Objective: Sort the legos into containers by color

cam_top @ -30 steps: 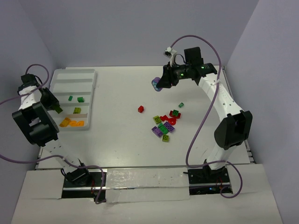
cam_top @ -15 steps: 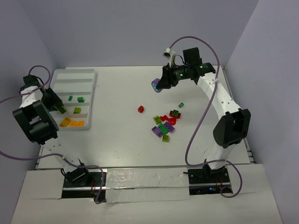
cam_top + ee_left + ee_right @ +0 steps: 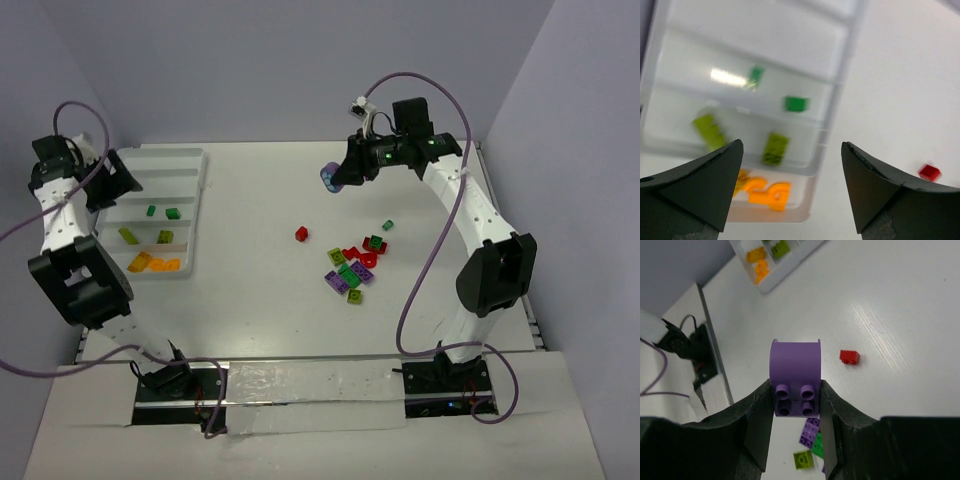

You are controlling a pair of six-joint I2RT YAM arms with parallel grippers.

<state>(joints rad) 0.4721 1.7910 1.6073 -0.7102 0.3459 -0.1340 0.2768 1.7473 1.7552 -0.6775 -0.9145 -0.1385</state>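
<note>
The white tray (image 3: 160, 170) of containers lies at the far left, holding two green legos (image 3: 151, 211), two lime ones (image 3: 128, 236) and orange ones (image 3: 150, 263). My left gripper (image 3: 110, 180) hovers open over the tray's left side, empty. In its wrist view the open left gripper (image 3: 791, 145) frames a lime brick (image 3: 775, 148) and the orange bricks (image 3: 767, 192) below. My right gripper (image 3: 335, 178) is raised at the back centre, shut on a purple brick (image 3: 795, 365). A cluster of loose legos (image 3: 352, 268) lies mid-table.
A lone red brick (image 3: 301, 233) sits left of the cluster, and a small green one (image 3: 388, 225) lies at its far right. Walls close in the table's back and sides. The tray's two far compartments (image 3: 760, 40) hold nothing.
My left gripper has opened and drawn up and back from the tray's lime compartment, leaving a lime brick lying there. The right gripper with the purple brick has barely shifted.
</note>
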